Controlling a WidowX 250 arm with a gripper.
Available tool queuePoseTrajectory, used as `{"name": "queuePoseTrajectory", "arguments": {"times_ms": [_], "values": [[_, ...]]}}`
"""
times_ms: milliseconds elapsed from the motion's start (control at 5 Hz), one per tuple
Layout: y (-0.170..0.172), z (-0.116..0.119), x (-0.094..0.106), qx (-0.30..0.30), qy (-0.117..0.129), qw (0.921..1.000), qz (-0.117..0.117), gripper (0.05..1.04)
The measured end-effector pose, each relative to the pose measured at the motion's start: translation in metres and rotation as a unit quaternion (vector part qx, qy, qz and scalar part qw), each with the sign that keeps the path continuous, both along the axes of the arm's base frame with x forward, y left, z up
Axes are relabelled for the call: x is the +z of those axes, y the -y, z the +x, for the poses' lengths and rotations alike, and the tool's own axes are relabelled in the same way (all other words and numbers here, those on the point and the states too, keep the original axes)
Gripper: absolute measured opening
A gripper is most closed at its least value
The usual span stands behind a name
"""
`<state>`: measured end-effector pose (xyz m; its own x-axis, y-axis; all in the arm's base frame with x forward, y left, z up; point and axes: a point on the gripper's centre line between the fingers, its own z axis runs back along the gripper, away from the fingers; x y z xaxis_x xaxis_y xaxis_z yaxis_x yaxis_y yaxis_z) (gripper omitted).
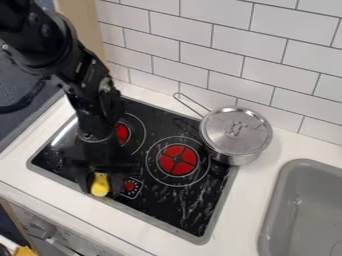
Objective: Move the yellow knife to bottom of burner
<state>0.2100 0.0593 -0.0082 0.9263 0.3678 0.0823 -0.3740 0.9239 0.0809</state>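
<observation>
The black gripper (101, 186) hangs over the front left part of the black stovetop, close to its grey front rim. It is open over a yellow knife (100, 185), with a dark finger on each side of it. The rounded yellow end points toward the counter's front edge; the rest of the knife is hidden by the gripper. To the right of the gripper is the red front burner (178, 160), ringed by white circles. The rear left burner (123, 133) is partly behind the arm.
A lidded metal pot (236, 131) stands at the stove's right rear, its handle toward the tiled wall. A red-centred control symbol (129, 186) sits just right of the gripper. The grey sink (304, 210) is at the right. Something yellow (25, 251) lies at the lower left.
</observation>
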Motion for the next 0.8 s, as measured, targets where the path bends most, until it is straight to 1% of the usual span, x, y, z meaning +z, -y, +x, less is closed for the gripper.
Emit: {"name": "queuePoseTrajectory", "arguments": {"times_ms": [200, 400, 600, 800], "values": [[-0.003, -0.003, -0.001, -0.003, -0.003, 1.0000, 0.000, 1.010], [-0.008, -0.003, 0.000, 0.010, 0.001, 0.9999, 0.005, 1.009], [-0.017, -0.004, 0.012, 0.023, 0.015, 0.9996, 0.009, 1.001], [-0.027, -0.004, 0.026, 0.039, 0.011, 0.9991, -0.013, 1.001]]}}
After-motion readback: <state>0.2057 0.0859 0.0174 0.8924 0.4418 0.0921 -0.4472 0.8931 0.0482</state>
